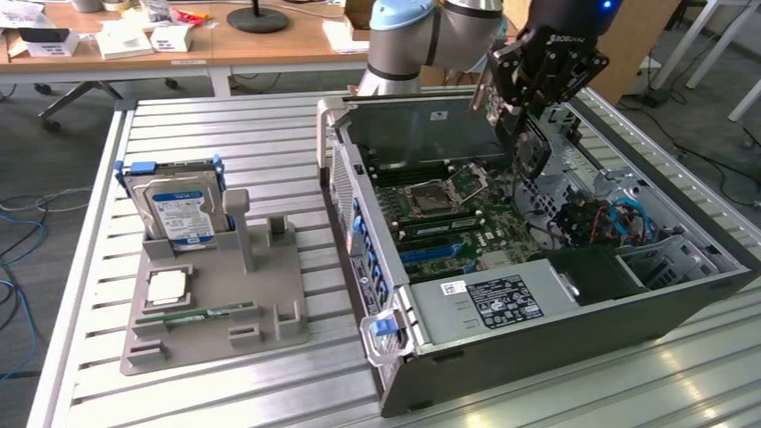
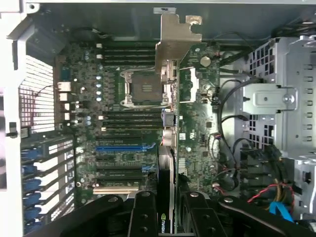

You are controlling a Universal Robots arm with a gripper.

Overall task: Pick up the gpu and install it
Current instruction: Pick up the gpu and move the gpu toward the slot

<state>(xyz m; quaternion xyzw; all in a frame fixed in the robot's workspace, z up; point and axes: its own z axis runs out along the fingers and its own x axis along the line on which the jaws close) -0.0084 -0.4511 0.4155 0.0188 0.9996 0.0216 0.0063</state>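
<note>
One Universal Robots arm (image 1: 416, 31) at the far side of the slatted table (image 1: 238, 134), wrist bent downward, black gripper (image 1: 523, 111) lowered over the open computer case (image 1: 535, 357). Clamped on the gpu (image 1: 532, 152), with fingers (image 2: 143, 215) pressed against both faces of the card. Held on edge and upright inside the case opening, raised above the motherboard (image 1: 476, 223) near the CPU socket (image 1: 429, 198). From the wrist view, seen edge-on between the fingers and running out to its silvery bracket (image 2: 175, 42) by the far case wall; not lined up with the blue expansion slot (image 2: 121, 147), which lies off to one side. Inside the case, lying on its side with the panel off: motherboard with bare socket and dark memory slots, a power supply (image 1: 494, 299) with a black label at the near end, blue cables (image 1: 618, 218) beside a metal drive cage (image 2: 276, 98). On the exterior view's left, beside the case, a grey parts holder (image 1: 274, 330): a hard drive (image 1: 178, 214) in a blue caddy standing upright at the back, a processor chip (image 1: 167, 285) lying flat in front of it, and a narrow green memory stick (image 1: 196, 315) lying flat nearer the front edge.
</note>
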